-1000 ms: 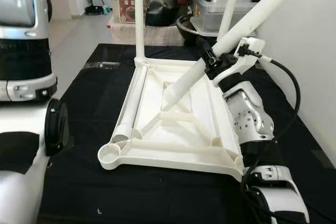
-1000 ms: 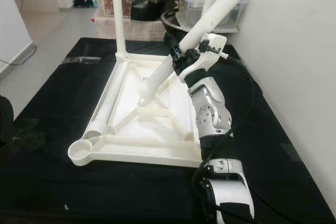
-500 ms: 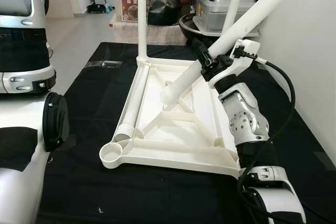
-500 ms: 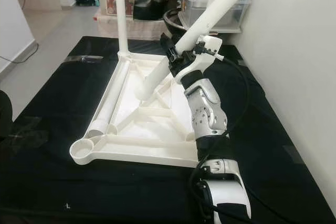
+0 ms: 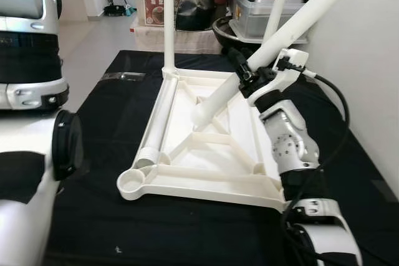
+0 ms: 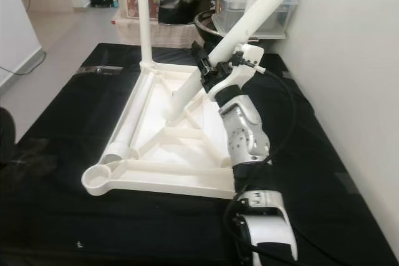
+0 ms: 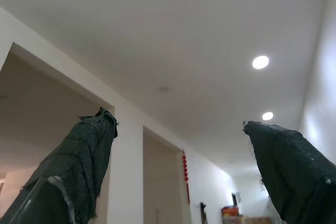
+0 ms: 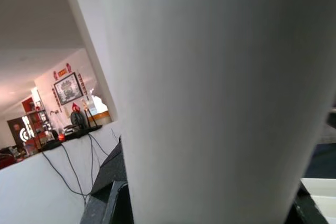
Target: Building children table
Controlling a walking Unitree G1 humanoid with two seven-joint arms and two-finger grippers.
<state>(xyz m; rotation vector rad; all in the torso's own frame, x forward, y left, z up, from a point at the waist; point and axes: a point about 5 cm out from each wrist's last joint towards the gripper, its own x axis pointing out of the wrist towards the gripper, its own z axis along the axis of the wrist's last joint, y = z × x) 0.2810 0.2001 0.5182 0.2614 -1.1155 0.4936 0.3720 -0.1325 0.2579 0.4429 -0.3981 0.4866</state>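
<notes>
One white table leg (image 5: 293, 29) in the right claw (image 5: 246, 74), left claw (image 7: 178, 145) wide, no legible writing

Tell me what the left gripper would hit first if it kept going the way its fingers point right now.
Nothing close, as far as the left wrist view shows. The left gripper is open and aimed upward; beyond its fingertips lies only the white ceiling with its recessed lights. Depth is unclear.

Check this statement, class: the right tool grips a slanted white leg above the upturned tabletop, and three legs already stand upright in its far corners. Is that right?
One detail is wrong: two legs stand upright, the far-left leg and far-right leg, not three. The left eye view shows it. The right tool does grip the slanted white leg above the upturned tabletop.
</notes>
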